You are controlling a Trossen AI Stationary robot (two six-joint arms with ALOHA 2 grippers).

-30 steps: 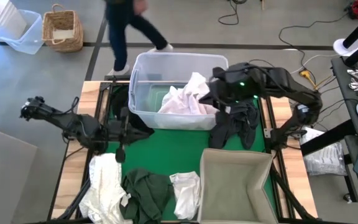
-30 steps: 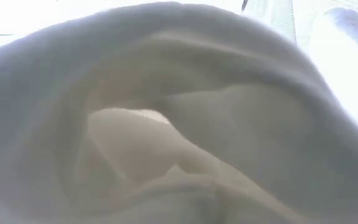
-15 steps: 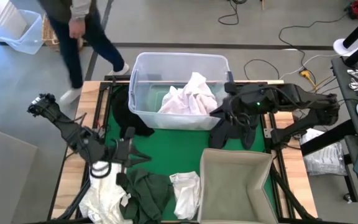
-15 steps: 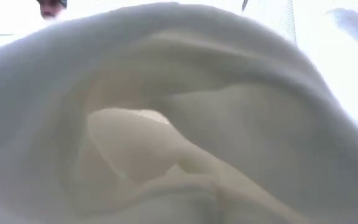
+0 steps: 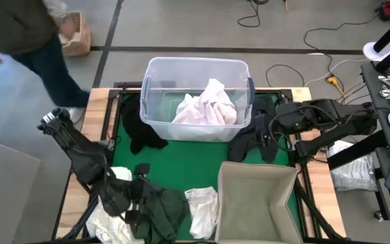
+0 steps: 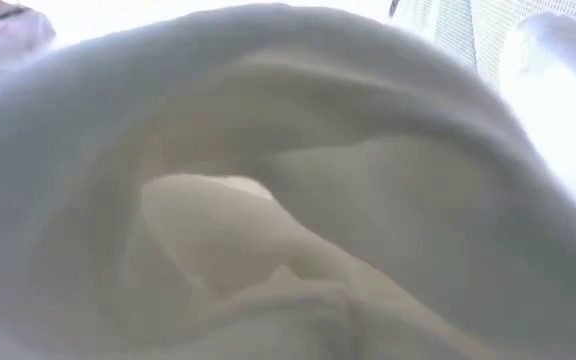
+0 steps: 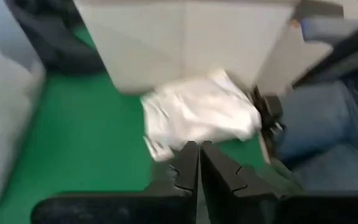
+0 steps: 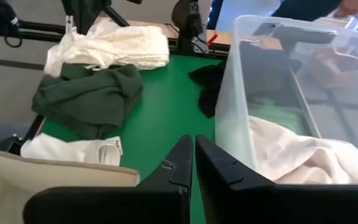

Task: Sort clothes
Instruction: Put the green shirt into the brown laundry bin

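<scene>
A plastic tub (image 5: 156, 74) is sitting at the back of the table (image 5: 181, 149), with clothes (image 5: 205, 105) lying inside it. A fabric box (image 5: 256, 203) is sitting at the front right. More clothes (image 5: 158, 210) are lying at the front left, beside the box. A person (image 5: 19, 34) is standing behind the table's left corner.

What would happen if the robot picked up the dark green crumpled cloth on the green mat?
The dark green crumpled cloth would probably droop, since it lies in soft folds. It looks light and thin. It likely won't roll or slip, because it sits slumped flat on the green mat.
</scene>
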